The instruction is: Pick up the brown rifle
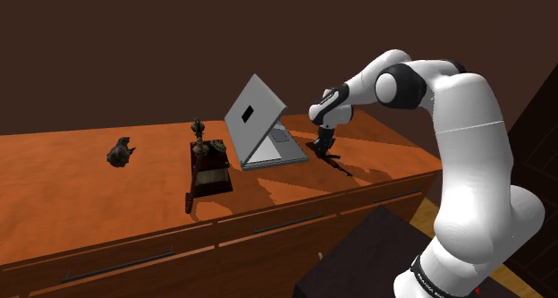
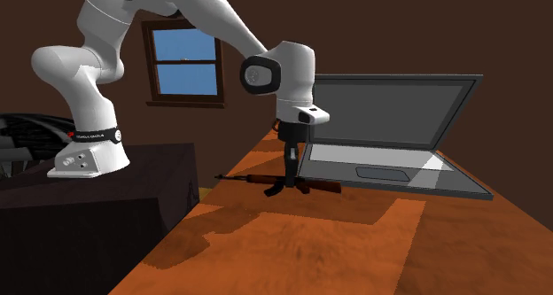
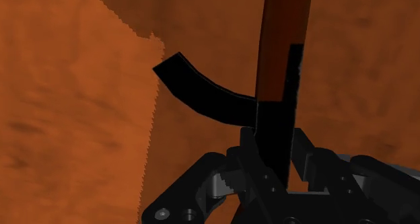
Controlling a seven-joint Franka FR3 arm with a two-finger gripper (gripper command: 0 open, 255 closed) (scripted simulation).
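The brown rifle [image 2: 317, 185], with black metal parts and a curved black magazine [image 3: 202, 93], lies flat on the orange-brown wooden tabletop [image 2: 310, 240] just in front of the open laptop. My gripper [image 2: 290, 180] points straight down onto its middle. In the wrist view my gripper [image 3: 274, 155] has both fingers pressed against the rifle's black mid-section [image 3: 274, 125], while the reddish-brown stock [image 3: 283, 41] runs away from the hand. In the shoulder view my gripper [image 1: 324, 149] stands on the rifle [image 1: 342, 166] near the table's right end. The rifle still rests on the wood.
An open grey laptop [image 1: 264, 124] stands right beside the rifle, its screen [image 2: 390, 103] tilted forward. Further along the shoulder view's left are a dark boxy ornament [image 1: 207, 162] and a small dark figurine [image 1: 121, 151]. Drawers run under the table's front edge [image 1: 268, 220].
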